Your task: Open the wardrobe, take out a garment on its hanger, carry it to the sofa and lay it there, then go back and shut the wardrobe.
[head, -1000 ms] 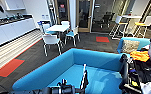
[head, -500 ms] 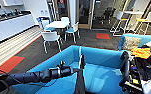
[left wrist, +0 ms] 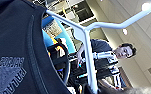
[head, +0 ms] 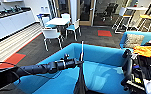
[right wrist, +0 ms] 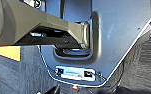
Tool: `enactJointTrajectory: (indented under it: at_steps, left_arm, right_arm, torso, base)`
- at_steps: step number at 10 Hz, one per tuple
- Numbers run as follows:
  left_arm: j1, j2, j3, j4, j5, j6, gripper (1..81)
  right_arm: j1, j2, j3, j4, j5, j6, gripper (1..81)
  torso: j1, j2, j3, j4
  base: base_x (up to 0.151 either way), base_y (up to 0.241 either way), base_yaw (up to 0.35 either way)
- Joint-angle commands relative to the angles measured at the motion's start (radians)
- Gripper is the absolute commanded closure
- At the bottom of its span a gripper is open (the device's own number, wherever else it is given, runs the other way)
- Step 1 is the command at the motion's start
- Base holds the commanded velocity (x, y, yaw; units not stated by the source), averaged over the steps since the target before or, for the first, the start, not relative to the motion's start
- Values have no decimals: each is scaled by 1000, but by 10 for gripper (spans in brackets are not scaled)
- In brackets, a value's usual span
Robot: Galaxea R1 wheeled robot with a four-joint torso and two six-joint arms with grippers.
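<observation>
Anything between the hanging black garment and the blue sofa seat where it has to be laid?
Nothing visible. The left gripper holds the thin pale hanger over the bright blue sofa, and the limp black garment hangs directly above the seat. The seat beneath looks bare; the patterned cushion and orange cloth lie off to the right.

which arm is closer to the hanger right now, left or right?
Left. The left gripper is at the hanger, the black garment hanging below it over the blue sofa. The right arm is folded off to the side, apart from the hanger.
</observation>
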Motion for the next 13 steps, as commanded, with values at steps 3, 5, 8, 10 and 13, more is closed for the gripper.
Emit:
enactJointTrajectory:
  at_steps: [3,5,8,10,13]
  left_arm:
    - [-248,177,-144,4,-40,-83,811]
    - [-328,266,-219,4,-41,-142,811]
    - [-412,356,-310,4,-43,-209,811]
    - [-446,430,-423,4,-49,-245,811]
    - [-483,455,-571,6,-47,-262,811]
  right_arm:
    - [7,9,7,-9,-60,-2,10]
    - [10,10,7,-7,-61,-2,10]
    - [17,14,7,-2,-61,-2,10]
    - [21,18,5,-5,-66,-2,10]
    - [21,23,7,-7,-66,-1,10]
  torso:
    - [0,0,0,23]
    - [0,0,0,23]
    - [0,0,0,23]
    - [0,0,0,23]
    - [0,0,-1,23]
  base:
    - [0,0,0]
    - [0,0,0]
    - [0,0,0]
    - [0,0,0]
    - [0,0,0]
